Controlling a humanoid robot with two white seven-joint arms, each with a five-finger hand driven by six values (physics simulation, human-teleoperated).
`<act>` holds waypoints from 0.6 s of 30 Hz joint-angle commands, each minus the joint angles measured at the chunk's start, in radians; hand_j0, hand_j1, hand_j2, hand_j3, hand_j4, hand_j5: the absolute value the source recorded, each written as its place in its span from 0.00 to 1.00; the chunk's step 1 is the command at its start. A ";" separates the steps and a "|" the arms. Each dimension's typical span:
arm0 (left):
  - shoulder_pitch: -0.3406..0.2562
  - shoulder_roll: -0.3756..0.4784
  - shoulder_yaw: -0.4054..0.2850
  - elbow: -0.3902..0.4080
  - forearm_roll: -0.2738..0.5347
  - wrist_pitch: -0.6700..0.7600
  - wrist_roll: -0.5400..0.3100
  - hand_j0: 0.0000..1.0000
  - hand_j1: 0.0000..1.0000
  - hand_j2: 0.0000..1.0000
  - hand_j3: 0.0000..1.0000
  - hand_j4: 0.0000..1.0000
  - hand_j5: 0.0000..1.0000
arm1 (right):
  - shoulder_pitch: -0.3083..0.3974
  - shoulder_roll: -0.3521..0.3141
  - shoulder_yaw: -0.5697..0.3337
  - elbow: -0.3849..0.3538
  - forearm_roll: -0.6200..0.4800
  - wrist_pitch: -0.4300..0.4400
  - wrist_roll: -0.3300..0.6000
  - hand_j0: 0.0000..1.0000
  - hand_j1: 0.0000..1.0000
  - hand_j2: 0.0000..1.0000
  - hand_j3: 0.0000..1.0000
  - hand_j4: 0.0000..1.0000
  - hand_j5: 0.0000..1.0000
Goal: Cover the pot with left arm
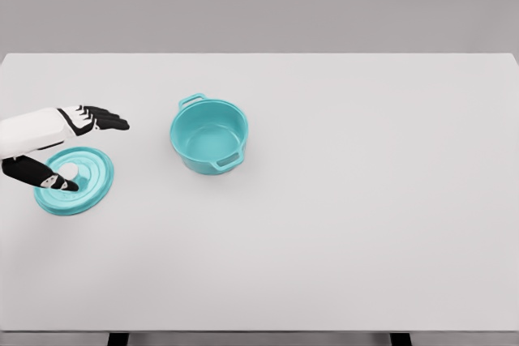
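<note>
Your left robot hand [69,147] sits at the left edge of the view, spread wide above the lid [75,180]: the four dark fingers [104,119] reach out flat over the far side of the lid, while the thumb [40,174] lies low across its near-left part, its tip right at the pale knob [70,171]. Whether the thumb actually presses the knob you cannot tell from this angle. The robot hand is open and has hold of nothing yet.

The lid, teal and round, lies flat on the counter [340,224] with its knob up. The pot [210,134], same teal, stands upright and uncovered well to the right of the lid, near the middle of the counter, one handle toward the far left and one toward the near right. Its inside looks empty.

You appear to be at the grasping step: the hand is bracketing the knob, but the pinch is not made. The next move calls for closing fingers and thumb onto the knob, lifting the lid level, carrying it right, and lowering it centred on the pot's rim. The right arm is not in view.
</note>
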 commanded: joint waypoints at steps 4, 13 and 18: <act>-0.005 -0.008 -0.002 0.031 0.001 0.002 0.001 1.00 1.00 1.00 1.00 1.00 1.00 | 0.006 0.000 -0.001 -0.001 0.000 0.000 0.000 1.00 1.00 1.00 1.00 1.00 1.00; -0.020 -0.026 -0.019 0.168 -0.041 0.002 0.001 1.00 1.00 1.00 1.00 1.00 1.00 | 0.005 0.000 -0.003 -0.001 0.000 0.000 0.000 1.00 1.00 1.00 1.00 1.00 1.00; -0.026 -0.037 -0.051 0.179 -0.073 0.002 -0.001 1.00 1.00 1.00 1.00 1.00 1.00 | 0.005 0.000 -0.003 -0.001 0.000 0.000 0.000 1.00 1.00 1.00 1.00 1.00 1.00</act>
